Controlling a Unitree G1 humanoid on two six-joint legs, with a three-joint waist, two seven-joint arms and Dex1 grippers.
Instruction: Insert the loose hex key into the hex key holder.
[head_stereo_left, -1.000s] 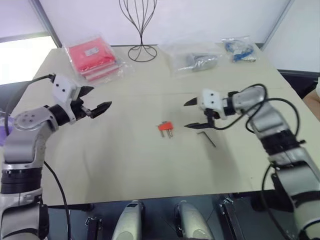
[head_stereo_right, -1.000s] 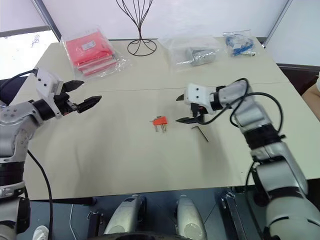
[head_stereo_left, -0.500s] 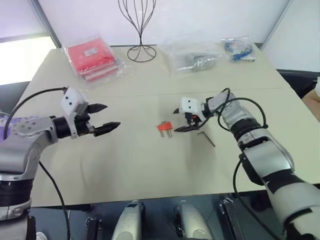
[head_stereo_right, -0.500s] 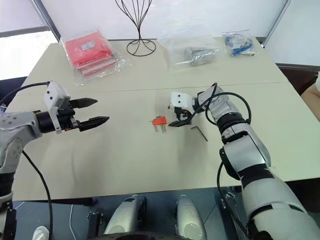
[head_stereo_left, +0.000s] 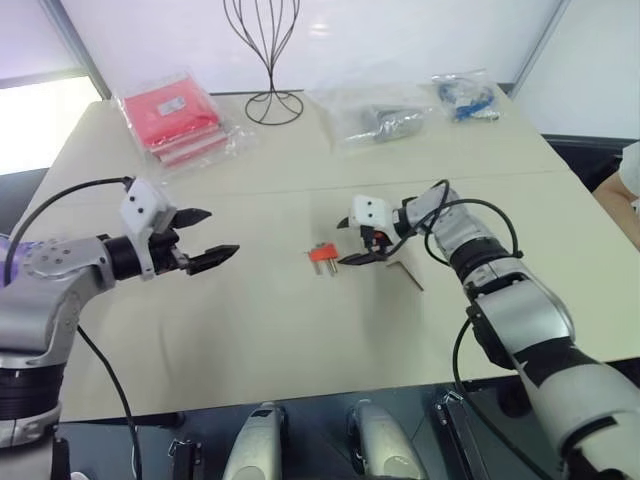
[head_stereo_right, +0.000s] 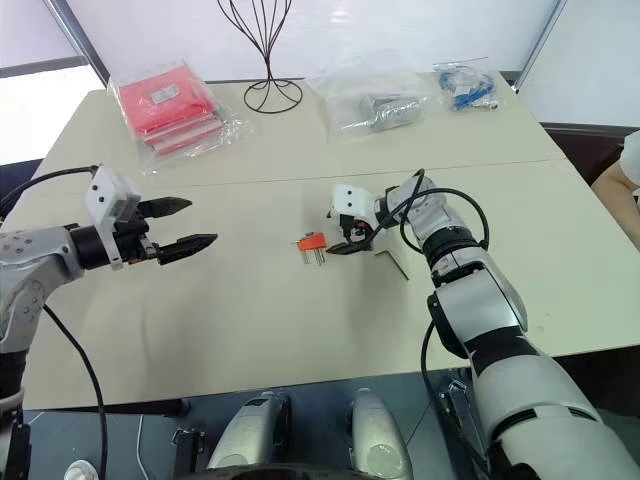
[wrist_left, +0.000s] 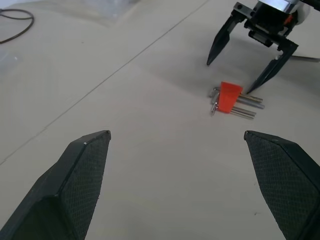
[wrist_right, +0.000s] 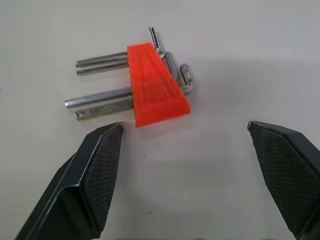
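Right wrist view puts the wide-open right tool (wrist_right: 182, 170) just short of the small orange plastic hex key holder (wrist_right: 156, 86), probably to steady it; the thin grey L-shaped loose hex key (head_stereo_left: 407, 271) lies beside on the table (head_stereo_left: 300, 340). Left tool (head_stereo_left: 205, 240) waits wide, well apart.

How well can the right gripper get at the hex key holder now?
Probably well: the right gripper is open and hovers just beside the hex key holder, with only bare table between them.

Hex key holder (head_stereo_left: 323, 254) mid-table, right hand (head_stereo_left: 352, 240) just beside, loose hex key (head_stereo_left: 405, 271) right of both
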